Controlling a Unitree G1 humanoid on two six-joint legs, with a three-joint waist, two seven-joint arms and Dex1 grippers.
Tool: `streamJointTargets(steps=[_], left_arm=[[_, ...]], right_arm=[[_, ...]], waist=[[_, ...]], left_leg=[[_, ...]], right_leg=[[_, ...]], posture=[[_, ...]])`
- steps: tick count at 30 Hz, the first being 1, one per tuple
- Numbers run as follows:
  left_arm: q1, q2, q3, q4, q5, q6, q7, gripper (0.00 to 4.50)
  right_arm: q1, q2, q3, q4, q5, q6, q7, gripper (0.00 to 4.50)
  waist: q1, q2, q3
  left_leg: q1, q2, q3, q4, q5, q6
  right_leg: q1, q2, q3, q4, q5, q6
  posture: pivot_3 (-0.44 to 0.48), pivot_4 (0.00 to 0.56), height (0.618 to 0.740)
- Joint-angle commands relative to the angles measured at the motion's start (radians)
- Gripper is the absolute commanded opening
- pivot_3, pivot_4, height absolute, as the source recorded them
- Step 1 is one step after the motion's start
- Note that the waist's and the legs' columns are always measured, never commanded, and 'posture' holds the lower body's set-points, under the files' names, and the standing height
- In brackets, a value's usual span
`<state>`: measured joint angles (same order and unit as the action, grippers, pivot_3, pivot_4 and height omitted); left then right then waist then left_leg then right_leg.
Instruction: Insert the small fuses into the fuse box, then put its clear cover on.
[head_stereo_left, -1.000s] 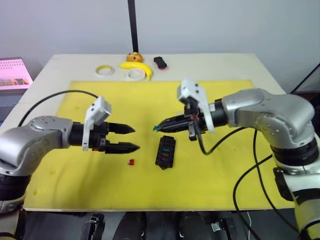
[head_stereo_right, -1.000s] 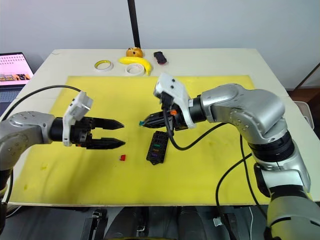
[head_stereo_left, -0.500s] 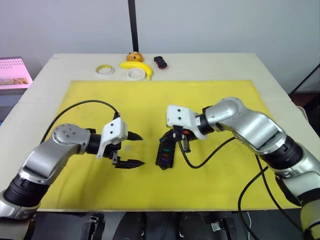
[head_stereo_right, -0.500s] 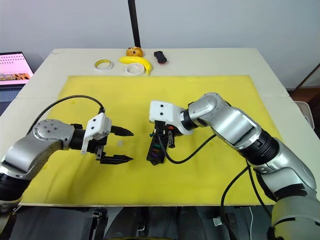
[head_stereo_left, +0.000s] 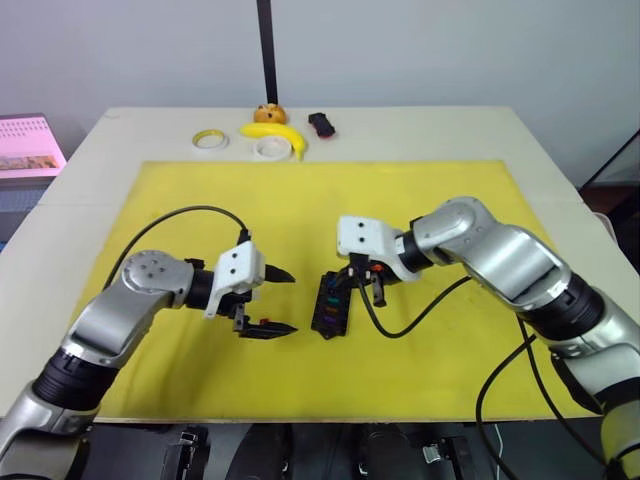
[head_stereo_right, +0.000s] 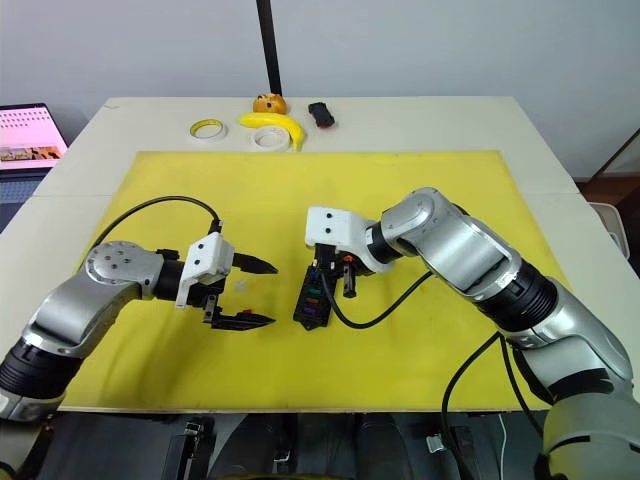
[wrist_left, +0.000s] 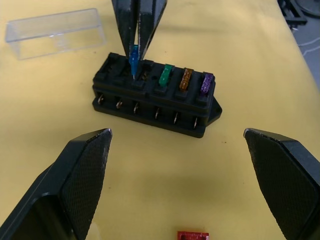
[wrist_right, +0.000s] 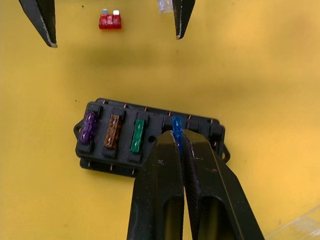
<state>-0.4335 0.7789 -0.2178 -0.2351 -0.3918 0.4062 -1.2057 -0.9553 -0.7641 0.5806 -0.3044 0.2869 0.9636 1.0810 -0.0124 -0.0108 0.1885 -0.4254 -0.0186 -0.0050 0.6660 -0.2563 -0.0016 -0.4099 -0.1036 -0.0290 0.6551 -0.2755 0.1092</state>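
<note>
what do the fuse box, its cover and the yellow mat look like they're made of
Fuse box: matte black moulded plastic, apparently, with small metal terminals along its side. Clear cover: glossy transparent plastic; the mat shows through it. Yellow mat: soft-looking, dull, slightly dimpled, possibly foam or rubber.

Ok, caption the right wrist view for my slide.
Right gripper seats a blue fuse in the fuse box beside three seated fuses.

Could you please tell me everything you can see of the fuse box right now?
The fuse box is a black plastic block with six slots in a row, metal terminals along its side and a mounting tab at the end. It lies flat on the yellow mat, between the grippers. Purple, orange and green fuses sit in three neighbouring slots; the right gripper holds a blue fuse in the fourth. Two slots are empty.
</note>
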Motion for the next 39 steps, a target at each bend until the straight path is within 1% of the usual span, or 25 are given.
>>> streamJointTargets(steps=[1, 11, 15, 19, 24, 29, 34, 39], left_arm=[[-0.036, -0.018, -0.032, 0.033, 0.042, -0.06, -0.04, 4.46], [-0.083, -0.073, -0.057, 0.126, 0.1, -0.13, -0.072, 4.46], [-0.085, -0.081, -0.053, 0.127, 0.106, -0.131, -0.075, 4.46], [-0.082, -0.082, -0.049, 0.125, 0.109, -0.132, -0.072, 4.46], [-0.071, -0.081, -0.047, 0.116, 0.11, -0.132, -0.069, 4.46], [-0.065, -0.082, -0.049, 0.112, 0.113, -0.135, -0.066, 4.46], [-0.064, -0.087, -0.049, 0.107, 0.115, -0.133, -0.061, 4.46], [-0.06, -0.081, -0.045, 0.104, 0.114, -0.134, -0.061, 4.46]], right_arm=[[-0.011, 0.0, -0.025, -0.033, -0.002, 0.03, 0.005, 0.0], [-0.005, 0.007, -0.036, -0.066, 0.013, 0.085, -0.001, 0.0], [-0.003, 0.016, -0.036, -0.069, 0.016, 0.105, -0.009, 0.0], [-0.023, 0.043, -0.069, -0.069, 0.049, 0.157, -0.018, 0.0], [-0.026, 0.044, -0.077, -0.08, 0.07, 0.209, -0.03, 0.0], [-0.022, 0.035, -0.064, -0.091, 0.071, 0.219, -0.042, 0.0], [-0.018, 0.026, -0.039, -0.078, 0.047, 0.19, -0.053, 0.0], [-0.018, 0.035, -0.03, -0.071, 0.041, 0.18, -0.055, 0.0]], waist=[[0.0, 0.0, 0.0], [0.0, 0.0, 0.0], [-0.001, 0.0, 0.0], [-0.002, 0.0, 0.0], [0.0, 0.0, 0.0], [0.0, 0.0, 0.0], [-0.002, 0.0, 0.0], [-0.001, 0.0, 0.0]], left_leg=[[0.0, 0.0, 0.0, 0.0, 0.0, 0.0], [0.0, 0.0, 0.0, 0.0, 0.0, 0.0], [0.0, 0.0, 0.0, 0.0, 0.0, 0.0], [0.0, 0.0, 0.0, 0.0, 0.0, 0.0], [0.0, 0.0, 0.0, 0.001, 0.0, 0.0], [0.0, 0.0, 0.0, 0.001, 0.0, 0.0], [0.0, 0.0, 0.0, 0.001, 0.0, 0.0], [0.0, 0.0, 0.0, 0.001, 0.0, 0.0]], right_leg=[[0.0, 0.0, 0.0, 0.0, 0.0, 0.0], [0.0, 0.0, 0.0, 0.0, 0.0, 0.0], [0.0, 0.0, 0.0, 0.0, 0.0, 0.0], [0.0, 0.0, 0.0, 0.001, 0.0, 0.0], [0.0, 0.0, 0.0, 0.001, 0.0, 0.0], [0.0, 0.0, 0.0, 0.001, 0.0, 0.0], [0.0, 0.0, 0.0, 0.001, 0.0, 0.0], [0.0, 0.0, 0.0, 0.001, 0.0, 0.0]], posture=[[0.0, 0.15, 0.74], [0.0, 0.15, 0.74], [0.0, 0.15, 0.74], [0.0, 0.15, 0.74], [0.0, 0.15, 0.74], [0.0, 0.15, 0.74], [0.0, 0.15, 0.74], [0.0, 0.15, 0.74]])
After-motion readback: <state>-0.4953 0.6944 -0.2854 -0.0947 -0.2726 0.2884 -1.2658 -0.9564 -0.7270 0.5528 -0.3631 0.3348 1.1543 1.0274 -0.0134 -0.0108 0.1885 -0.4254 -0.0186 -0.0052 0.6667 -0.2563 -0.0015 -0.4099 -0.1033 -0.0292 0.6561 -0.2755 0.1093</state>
